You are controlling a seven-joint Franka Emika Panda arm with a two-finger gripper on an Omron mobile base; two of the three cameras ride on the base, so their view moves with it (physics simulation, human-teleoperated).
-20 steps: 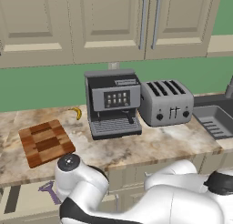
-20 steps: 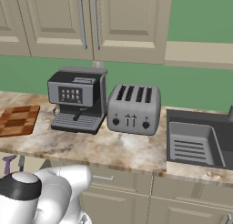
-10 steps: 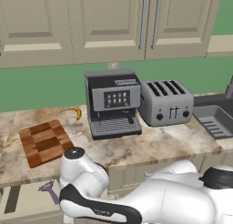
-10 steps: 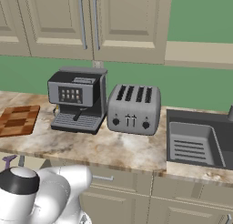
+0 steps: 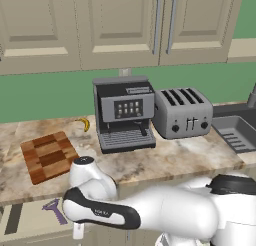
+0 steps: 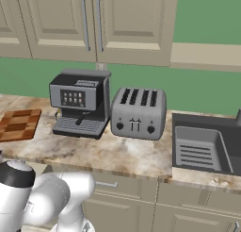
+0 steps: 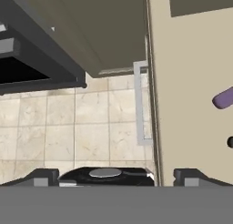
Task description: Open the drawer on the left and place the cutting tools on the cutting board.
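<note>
Reaching low over open drawer (image 5: 30, 225), fingers (image 7: 191, 176) apart

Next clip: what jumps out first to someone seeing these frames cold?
The big white arm bends low across the foreground, reaching below the counter edge toward the open drawer, where a small purple cutting tool lies. Above, the checkered cutting board sits at the counter's left, beside the coffee machine and toaster.

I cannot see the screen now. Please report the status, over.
Gripper open, holding nothing, beside the drawer handle. Drawer open, purple cutting tool inside. Cutting board bare.
</note>
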